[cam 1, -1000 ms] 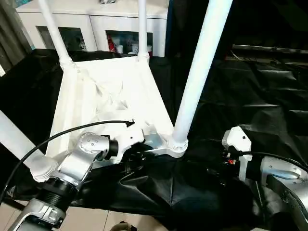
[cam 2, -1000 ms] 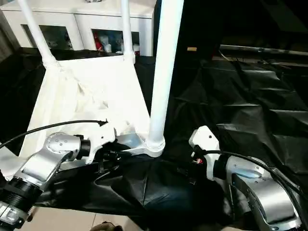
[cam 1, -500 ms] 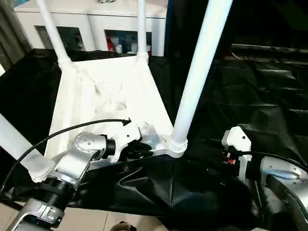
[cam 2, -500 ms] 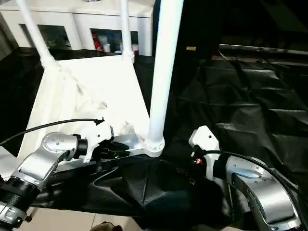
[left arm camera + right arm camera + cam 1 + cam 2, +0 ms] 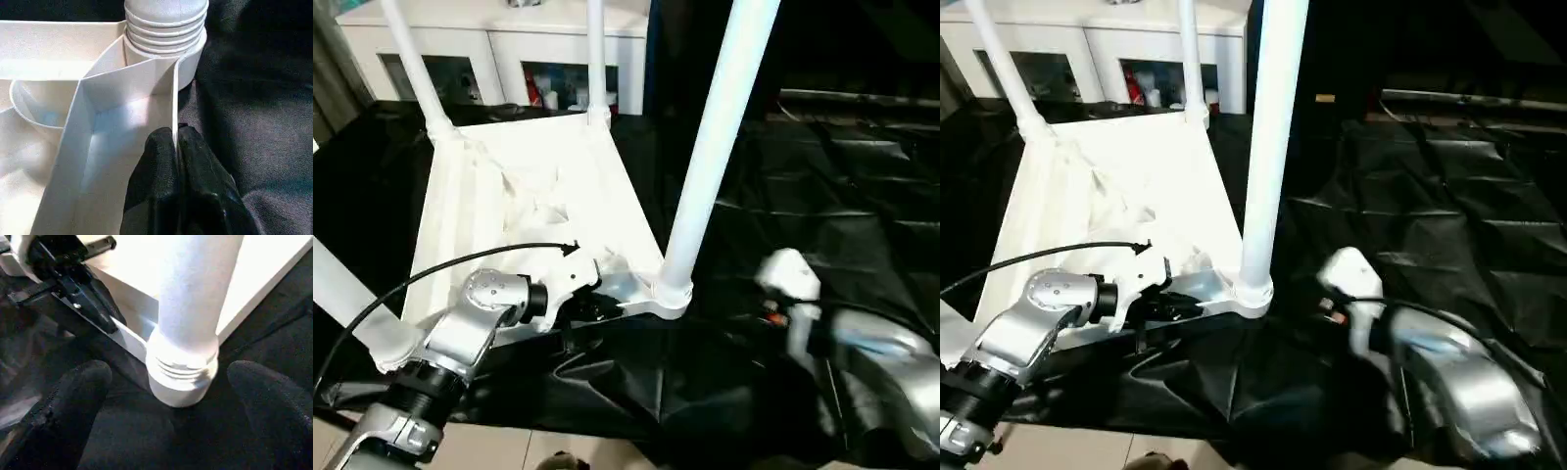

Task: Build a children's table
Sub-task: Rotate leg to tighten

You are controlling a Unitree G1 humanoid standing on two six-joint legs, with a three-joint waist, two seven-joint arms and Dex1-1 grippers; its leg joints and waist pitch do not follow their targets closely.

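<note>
Legs are all standing up from the children's table (image 5: 524,211), which is lying upside down on the black sheet (image 5: 822,176) w/ its ribbed underside facing up; the near right leg (image 5: 710,147) is sitting in its round corner socket (image 5: 671,294), right at the near edge of the sheet. White cabinet (image 5: 499,49) is standing behind, beyond the far edge.

Left gripper (image 5: 177,147) is pinching the thin upright rim of the top just beside that socket, jaws together on the rim wall, one finger either side, so it's bracing the table at the near right corner. Right gripper (image 5: 168,396) is sitting low by the base of the same leg w/ jaws wide apart, one finger (image 5: 78,396) each side of the threaded collar, not touching it as far as I can tell.

Step in hand, I'd judge: tightening the last leg, approx the final stage since four legs are already up. Threads are showing above the socket, so prob not fully screwed home. Next move is calling for the right jaws closing squarely round the leg near its base & turning it while the left is holding the top steady; risk is the round tube slipping, or the table twisting on the slick sheet
</note>
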